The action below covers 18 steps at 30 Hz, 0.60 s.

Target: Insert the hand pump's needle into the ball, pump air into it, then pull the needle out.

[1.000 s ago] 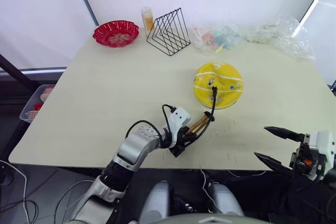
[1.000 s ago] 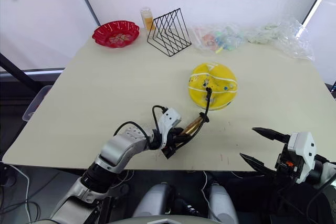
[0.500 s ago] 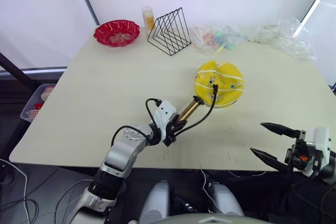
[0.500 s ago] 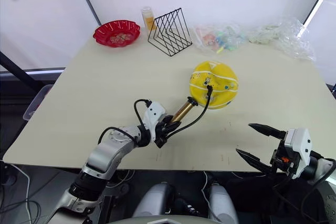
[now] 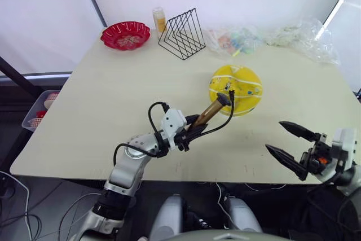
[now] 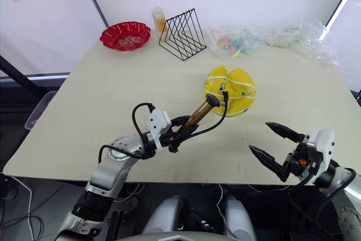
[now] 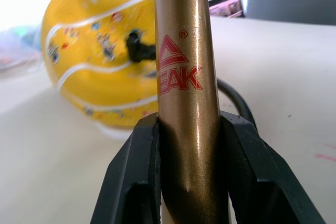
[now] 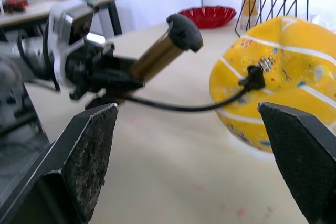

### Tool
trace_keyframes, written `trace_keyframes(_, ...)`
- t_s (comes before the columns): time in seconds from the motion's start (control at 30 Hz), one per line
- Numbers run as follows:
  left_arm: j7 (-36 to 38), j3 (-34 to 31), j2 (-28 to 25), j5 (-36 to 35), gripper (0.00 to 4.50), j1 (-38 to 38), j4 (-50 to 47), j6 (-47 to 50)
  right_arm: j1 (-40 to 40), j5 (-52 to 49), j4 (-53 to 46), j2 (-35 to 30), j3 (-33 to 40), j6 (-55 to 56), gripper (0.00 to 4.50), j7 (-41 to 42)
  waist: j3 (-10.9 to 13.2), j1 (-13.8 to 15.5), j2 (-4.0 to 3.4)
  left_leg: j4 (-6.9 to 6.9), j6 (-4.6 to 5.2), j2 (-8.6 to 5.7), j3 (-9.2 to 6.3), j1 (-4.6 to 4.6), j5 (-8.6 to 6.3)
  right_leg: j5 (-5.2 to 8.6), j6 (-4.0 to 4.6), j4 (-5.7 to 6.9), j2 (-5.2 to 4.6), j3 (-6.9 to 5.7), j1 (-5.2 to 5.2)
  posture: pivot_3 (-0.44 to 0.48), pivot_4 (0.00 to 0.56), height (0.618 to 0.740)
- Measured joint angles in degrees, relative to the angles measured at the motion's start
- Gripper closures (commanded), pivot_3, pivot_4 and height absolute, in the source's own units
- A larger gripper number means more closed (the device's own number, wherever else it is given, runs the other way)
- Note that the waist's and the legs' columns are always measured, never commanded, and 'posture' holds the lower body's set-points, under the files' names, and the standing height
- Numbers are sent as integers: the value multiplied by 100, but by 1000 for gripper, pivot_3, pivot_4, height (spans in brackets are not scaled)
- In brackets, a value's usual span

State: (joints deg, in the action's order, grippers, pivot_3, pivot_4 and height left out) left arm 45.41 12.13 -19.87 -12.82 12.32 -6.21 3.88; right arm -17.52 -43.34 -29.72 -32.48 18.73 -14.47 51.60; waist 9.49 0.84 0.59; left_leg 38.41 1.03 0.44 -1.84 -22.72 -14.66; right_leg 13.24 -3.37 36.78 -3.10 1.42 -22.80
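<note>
While the pale bench [image 5: 113, 100] carries everything, the biggest thing on it is the yellow ball [image 5: 237, 88], half-flat and sitting toward 1 o'clock from the bench's middle. At 11 o'clock, along the far edge, stand a black wire rack [image 5: 181, 33], a red bowl [image 5: 125, 34] and a small orange bottle [image 5: 159, 18]; crumpled clear plastic bags [image 5: 299, 38] lie at 1 to 2 o'clock.

The left gripper [image 5: 190, 134] sits near the bench's middle, toward the near edge, its fingers [image 7: 134, 177] clenched on the lower body of the hand pump [image 5: 207, 114]. The gold-bronze cylinder is lifted off the bench and tilts up toward the ball at about 1 o'clock, its black end cap close to the ball's near side. A thin black hose [image 5: 217, 129] loops from the gripped end to the ball's near side, where the black fitting of the needle [image 5: 230, 93] sits against the yellow skin; the metal pin itself cannot be made out.

The right gripper [image 5: 286, 143] hovers at 4 o'clock just inside the bench's near edge, fingers [image 8: 86, 150] spread wide and grasping nothing.
</note>
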Motion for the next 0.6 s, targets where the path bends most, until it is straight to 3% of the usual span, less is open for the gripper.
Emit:
trace_keyframes(0.37, 584, 67, 545, -222, 3421, 332, 596, -404, 1004, -987, -364, 698, -426, -920, 0, -1693, 0, -12, 0, 0, 1, 0, 1, -2, 0, -9, -14, 2, 7, -4, 0, 0, 150, 740)
trace_keyframes(0.6, 824, 196, 839, -283, 3421, 548, 860, -563, 1551, -1269, -361, 1104, -762, -1193, 0, -2353, 0, -11, 0, 0, 1, -1, 0, -4, 0, -9, -15, 2, 7, -7, -1, 0, 150, 740)
